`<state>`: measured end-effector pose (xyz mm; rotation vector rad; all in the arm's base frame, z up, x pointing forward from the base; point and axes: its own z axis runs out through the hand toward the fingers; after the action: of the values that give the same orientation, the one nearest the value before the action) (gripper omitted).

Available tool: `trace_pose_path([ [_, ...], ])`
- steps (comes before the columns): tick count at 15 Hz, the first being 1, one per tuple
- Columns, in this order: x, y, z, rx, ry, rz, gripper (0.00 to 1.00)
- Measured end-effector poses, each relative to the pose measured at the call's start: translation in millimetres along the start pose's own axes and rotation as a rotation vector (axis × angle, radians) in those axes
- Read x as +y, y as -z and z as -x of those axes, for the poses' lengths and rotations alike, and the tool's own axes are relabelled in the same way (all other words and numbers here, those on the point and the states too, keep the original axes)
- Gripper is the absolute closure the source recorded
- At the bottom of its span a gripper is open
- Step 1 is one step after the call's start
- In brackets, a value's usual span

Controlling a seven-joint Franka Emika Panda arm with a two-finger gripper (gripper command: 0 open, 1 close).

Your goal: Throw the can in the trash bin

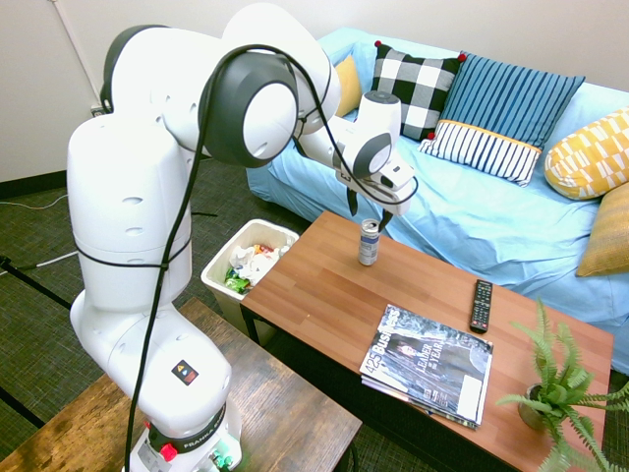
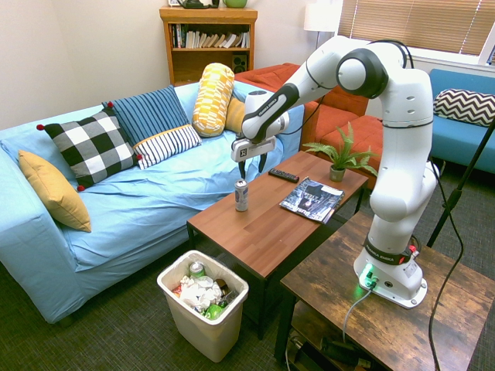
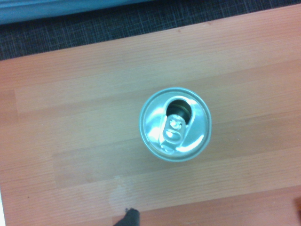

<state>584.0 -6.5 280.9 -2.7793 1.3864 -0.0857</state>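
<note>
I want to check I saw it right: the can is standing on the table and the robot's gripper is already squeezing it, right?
Not quite. The can does stand on the table, but the gripper is open above it, not squeezing it. The second exterior view shows the gap.

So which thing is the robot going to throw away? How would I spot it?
Look at the long wooden coffee table in front of the blue sofa. Near its sofa-side edge, right under the robot's open gripper, stands the can. It is the only upright, shiny silver thing there; the magazine and remote lie flat, and the plant is green.
</note>
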Motion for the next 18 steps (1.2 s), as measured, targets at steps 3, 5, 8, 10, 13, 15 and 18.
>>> trace_pose_path([
  [3,-14.0,-18.9,-8.3,-0.003,-0.003,0.013,0.00],
  [5,-22.6,-32.2,-9.7,-0.014,-0.005,0.027,0.00],
  [8,-30.9,-53.5,-12.2,-0.031,-0.009,0.046,0.00],
  [10,-33.1,-64.4,-17.3,-0.036,-0.017,0.056,0.00],
  [13,-37.0,-75.7,-22.2,-0.053,-0.031,0.066,0.00],
  [15,-39.5,-78.6,-23.2,-0.065,-0.038,0.070,0.00],
  [18,-43.6,-84.1,-23.7,-0.073,-0.040,0.074,1.00],
])
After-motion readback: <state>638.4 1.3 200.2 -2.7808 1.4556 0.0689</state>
